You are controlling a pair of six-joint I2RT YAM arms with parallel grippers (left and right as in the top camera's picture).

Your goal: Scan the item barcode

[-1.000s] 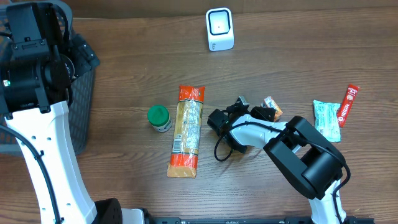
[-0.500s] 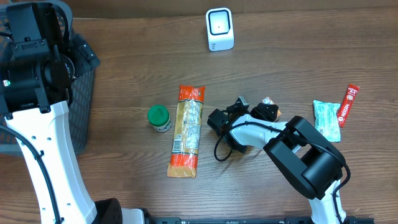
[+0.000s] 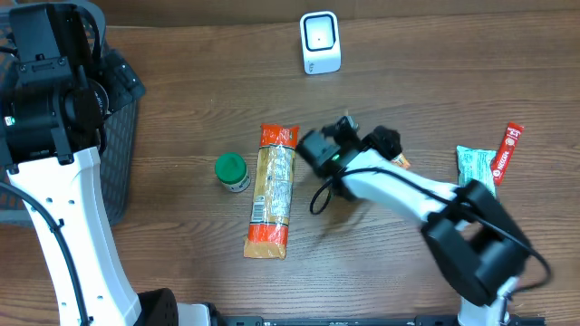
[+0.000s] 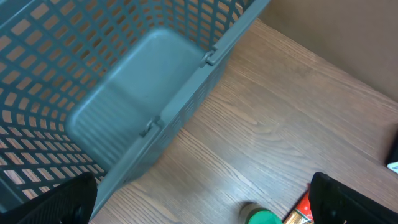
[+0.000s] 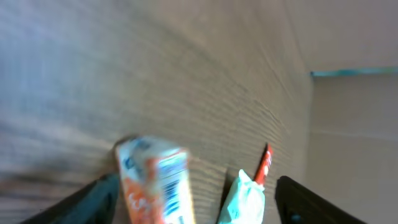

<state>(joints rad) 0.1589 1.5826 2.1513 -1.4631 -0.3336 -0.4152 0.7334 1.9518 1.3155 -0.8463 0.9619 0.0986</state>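
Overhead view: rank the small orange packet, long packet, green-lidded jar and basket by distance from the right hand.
1. Small orange packet, just beside the right hand.
2. Long packet, table centre.
3. Green-lidded jar, beyond that packet.
4. Basket, at the table's edge.

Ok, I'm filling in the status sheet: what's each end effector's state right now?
Left end effector: open, holding nothing.
Right end effector: open, not gripping the orange packet.

Right pincer [image 3: 363, 132] opened wide — lifted off orange packet [image 5: 157, 182], arm extended.
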